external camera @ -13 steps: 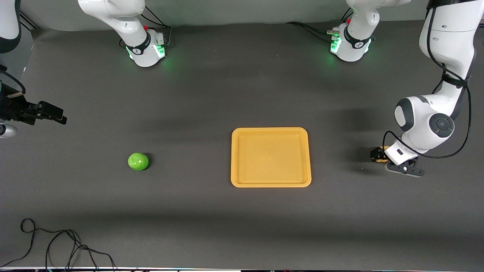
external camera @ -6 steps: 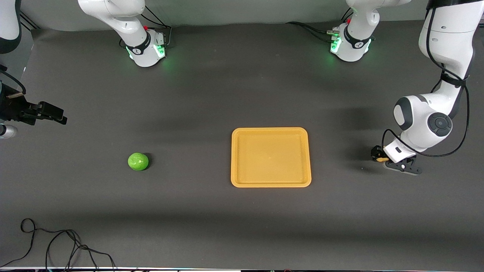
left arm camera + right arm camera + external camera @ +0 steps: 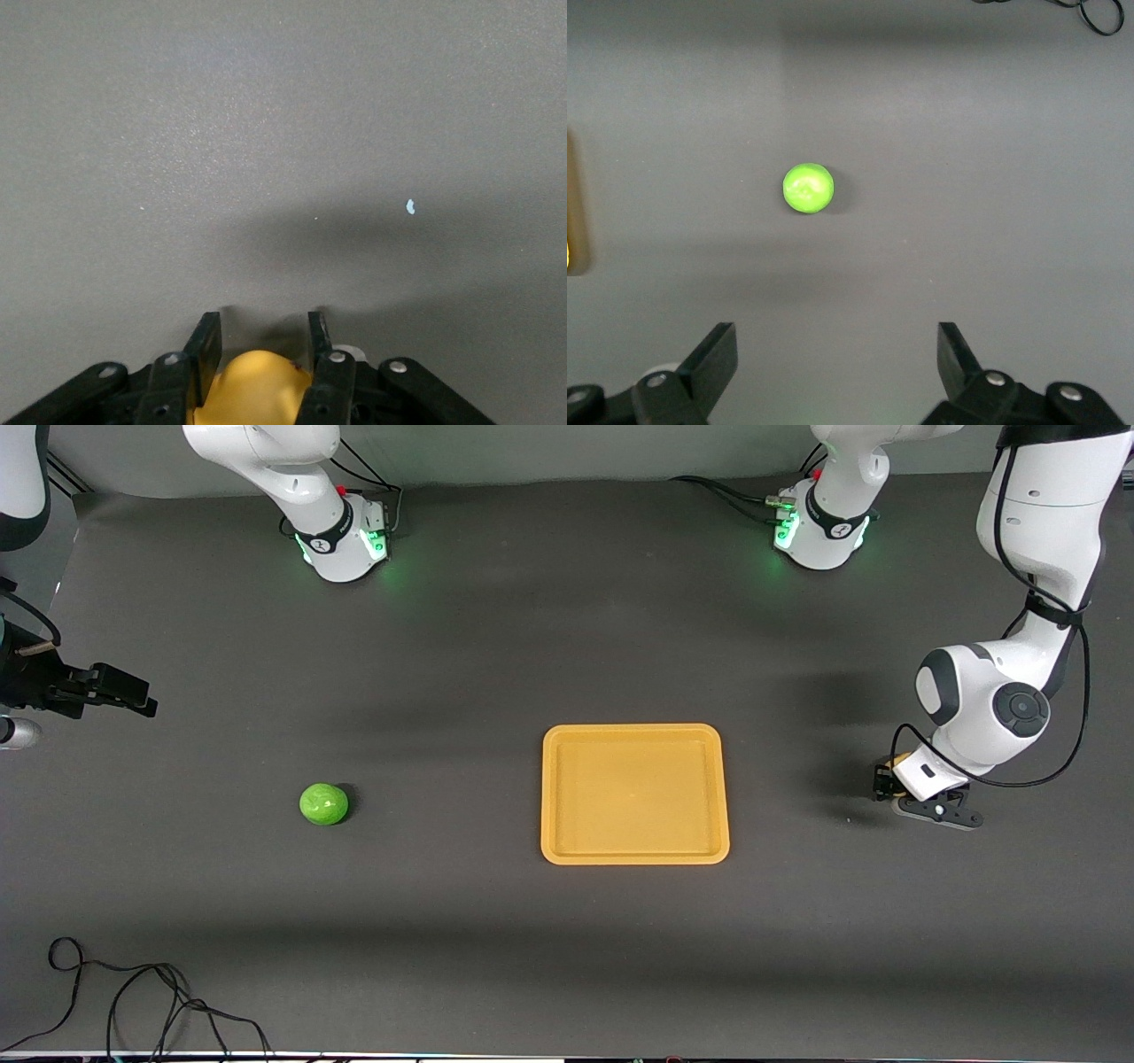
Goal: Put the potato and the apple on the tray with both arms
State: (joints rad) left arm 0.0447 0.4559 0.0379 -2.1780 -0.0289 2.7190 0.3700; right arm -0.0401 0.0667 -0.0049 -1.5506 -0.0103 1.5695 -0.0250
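The left tool, low at the left arm's end of the counter, has just clamped its fingers onto the yellow potato, which a second ago sat between spread jaws. That likely clears the way for a lift toward the orange tray, which lies empty well apart, toward the counter's middle. The right tool waits with fingers spread wide and holding nothing, hovering at its own end of the counter; the green apple rests untouched on the counter, in its wrist camera's sight.
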